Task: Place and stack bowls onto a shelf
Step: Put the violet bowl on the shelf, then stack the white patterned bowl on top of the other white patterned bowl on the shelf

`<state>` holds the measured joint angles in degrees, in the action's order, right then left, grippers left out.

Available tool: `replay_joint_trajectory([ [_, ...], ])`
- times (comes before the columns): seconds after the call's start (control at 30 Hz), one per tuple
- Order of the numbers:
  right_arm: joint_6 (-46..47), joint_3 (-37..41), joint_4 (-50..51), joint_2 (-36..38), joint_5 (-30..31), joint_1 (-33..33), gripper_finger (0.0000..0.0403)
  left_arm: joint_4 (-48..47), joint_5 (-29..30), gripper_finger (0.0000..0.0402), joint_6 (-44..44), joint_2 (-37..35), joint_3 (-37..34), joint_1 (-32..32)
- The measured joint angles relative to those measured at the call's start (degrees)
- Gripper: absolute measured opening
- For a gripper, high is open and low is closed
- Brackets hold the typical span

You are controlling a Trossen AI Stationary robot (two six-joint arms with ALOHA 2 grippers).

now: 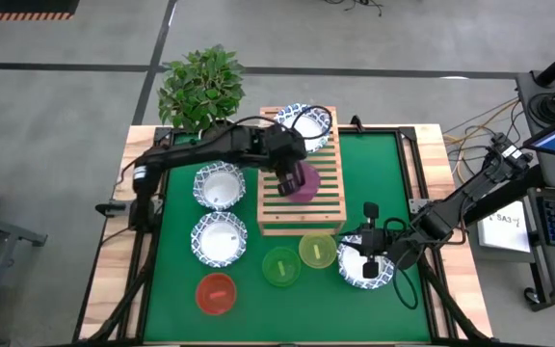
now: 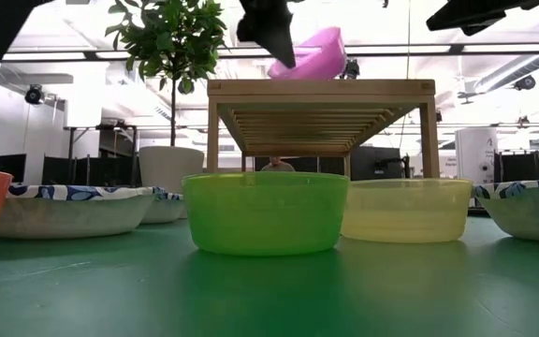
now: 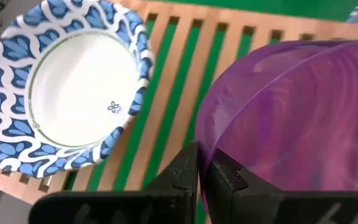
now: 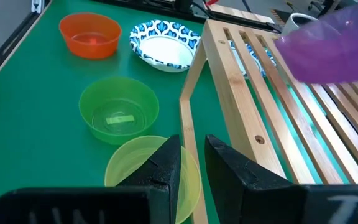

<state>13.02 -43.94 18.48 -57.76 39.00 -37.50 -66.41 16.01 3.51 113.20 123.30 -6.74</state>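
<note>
The purple bowl [image 1: 303,181] is held tilted by its rim in the left gripper [image 1: 287,180], just above the shelf [image 1: 322,207] middle, beside a patterned bowl [image 1: 308,122]; the right gripper [image 1: 369,253], slightly parted and empty, waits off the shelf's near end.

The purple bowl [image 1: 303,182] was translucent above the light-wood slatted shelf [image 1: 321,207]. A white bowl [image 3: 67,87] bore a blue leaf-and-wave rim. Red bowl [image 1: 216,293], green bowl [image 1: 281,266] and yellow bowl [image 1: 317,251] sat on the green mat [image 1: 383,183].
</note>
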Motion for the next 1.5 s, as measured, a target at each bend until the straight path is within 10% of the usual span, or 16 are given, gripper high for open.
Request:
replay_joint_trajectory([
  [0.87,7.3,0.1,-1.1,-2.0,-0.1,0.0,0.0063,-8.4,-0.1,0.0127,-1.3,-3.3,2.1,3.3],
  [1.5,17.3,-2.5,4.1,-3.2,-3.6,0.2,0.0063,37.6,0.1,0.0127,2.6,-33.4,-48.2,29.0],
])
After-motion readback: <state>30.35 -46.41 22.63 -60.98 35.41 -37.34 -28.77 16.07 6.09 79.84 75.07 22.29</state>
